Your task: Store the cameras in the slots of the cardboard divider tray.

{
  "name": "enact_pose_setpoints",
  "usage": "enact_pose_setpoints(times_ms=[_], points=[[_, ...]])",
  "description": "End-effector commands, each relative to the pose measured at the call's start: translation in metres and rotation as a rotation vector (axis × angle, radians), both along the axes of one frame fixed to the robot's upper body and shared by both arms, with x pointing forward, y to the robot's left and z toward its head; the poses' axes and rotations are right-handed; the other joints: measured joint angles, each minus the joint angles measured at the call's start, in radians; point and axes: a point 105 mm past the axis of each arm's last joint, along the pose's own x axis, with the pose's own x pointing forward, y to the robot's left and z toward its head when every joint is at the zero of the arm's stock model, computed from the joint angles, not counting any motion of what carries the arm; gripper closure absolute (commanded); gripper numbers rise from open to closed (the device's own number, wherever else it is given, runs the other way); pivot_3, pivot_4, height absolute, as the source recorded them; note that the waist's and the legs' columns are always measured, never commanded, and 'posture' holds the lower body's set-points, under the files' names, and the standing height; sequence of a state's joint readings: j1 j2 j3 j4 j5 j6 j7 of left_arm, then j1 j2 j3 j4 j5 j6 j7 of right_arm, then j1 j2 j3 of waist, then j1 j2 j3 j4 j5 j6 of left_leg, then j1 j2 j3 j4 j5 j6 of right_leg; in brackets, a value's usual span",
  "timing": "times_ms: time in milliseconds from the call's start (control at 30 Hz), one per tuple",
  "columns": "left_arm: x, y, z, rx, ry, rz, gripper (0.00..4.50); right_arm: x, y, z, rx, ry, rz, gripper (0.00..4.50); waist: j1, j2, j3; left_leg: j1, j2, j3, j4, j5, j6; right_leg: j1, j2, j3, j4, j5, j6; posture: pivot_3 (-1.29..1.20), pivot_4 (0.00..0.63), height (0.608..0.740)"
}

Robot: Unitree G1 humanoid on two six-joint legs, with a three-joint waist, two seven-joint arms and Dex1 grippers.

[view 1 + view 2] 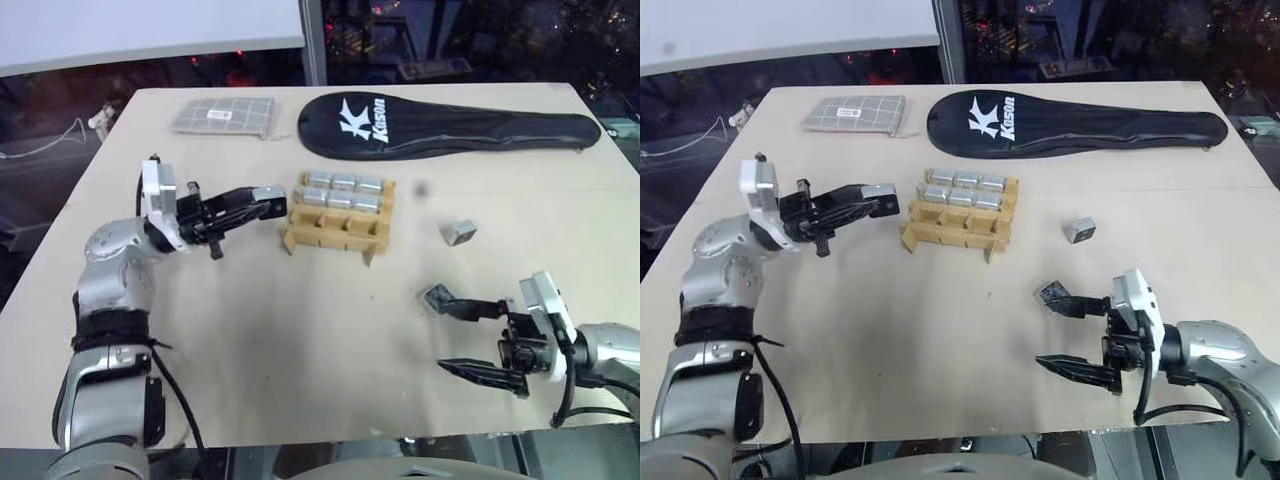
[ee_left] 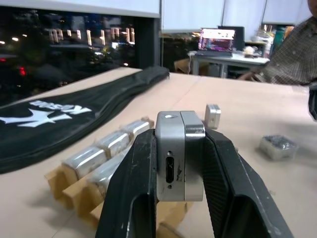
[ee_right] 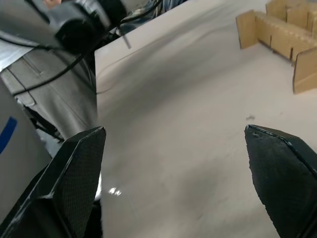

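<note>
The cardboard divider tray (image 1: pixel 333 235) sits mid-table. Silver cameras (image 1: pixel 343 191) fill its back and middle rows, and its front row is empty. My left gripper (image 1: pixel 268 196) is shut on one more camera (image 2: pixel 179 156), held just left of the tray and a little above the table. A loose camera (image 1: pixel 459 232) lies to the right of the tray. Another camera (image 1: pixel 436 298), showing a dark face, lies on the table right at the far fingertip of my right gripper (image 1: pixel 447 337). That gripper is open and empty, low near the table's front right.
A black Kason racket cover (image 1: pixel 450 125) lies along the back of the table, with a grey checked pouch (image 1: pixel 222 114) to its left. A person (image 2: pixel 292 54) is close by the table's edge. Bare tabletop (image 1: pixel 300 340) spreads in front of the tray.
</note>
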State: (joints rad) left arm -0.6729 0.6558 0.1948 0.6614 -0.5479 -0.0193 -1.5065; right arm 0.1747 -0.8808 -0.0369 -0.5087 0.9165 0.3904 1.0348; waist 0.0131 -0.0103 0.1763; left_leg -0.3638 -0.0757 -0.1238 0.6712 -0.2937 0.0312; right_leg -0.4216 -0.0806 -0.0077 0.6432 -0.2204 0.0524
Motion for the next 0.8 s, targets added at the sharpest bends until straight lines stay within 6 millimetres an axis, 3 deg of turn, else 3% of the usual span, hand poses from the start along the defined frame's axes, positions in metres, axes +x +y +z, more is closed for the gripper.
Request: enact_pose_setpoints(times_ms=[33,400,800], points=[[0.010,-0.001,-0.002,0.034,-0.025,-0.014,3.81,0.000,0.003,0.013,0.026,-0.058,-0.001,0.06,-0.001,-0.001,0.001,0.000,0.000,0.000,0.000,0.000,0.000,0.000,0.000,0.000,0.000,0.000,0.000,0.00,0.150,0.740],[0.031,-0.022,-0.017,0.111,0.056,-0.048,3.81,-0.002,0.008,0.017,0.036,-0.086,-0.059,0.06,-0.001,-0.006,0.003,-0.003,-0.001,-0.001,0.001,0.002,-0.003,-0.001,-0.001,0.000,0.000,0.001,0.001,0.00,0.150,0.740],[0.043,-0.041,-0.016,0.150,0.050,-0.040,3.81,-0.003,0.010,0.018,0.047,-0.102,-0.109,0.06,-0.002,-0.006,0.003,-0.003,-0.002,-0.001,0.005,0.002,-0.003,-0.001,0.000,0.000,0.002,0.002,0.003,0.00,0.150,0.740]])
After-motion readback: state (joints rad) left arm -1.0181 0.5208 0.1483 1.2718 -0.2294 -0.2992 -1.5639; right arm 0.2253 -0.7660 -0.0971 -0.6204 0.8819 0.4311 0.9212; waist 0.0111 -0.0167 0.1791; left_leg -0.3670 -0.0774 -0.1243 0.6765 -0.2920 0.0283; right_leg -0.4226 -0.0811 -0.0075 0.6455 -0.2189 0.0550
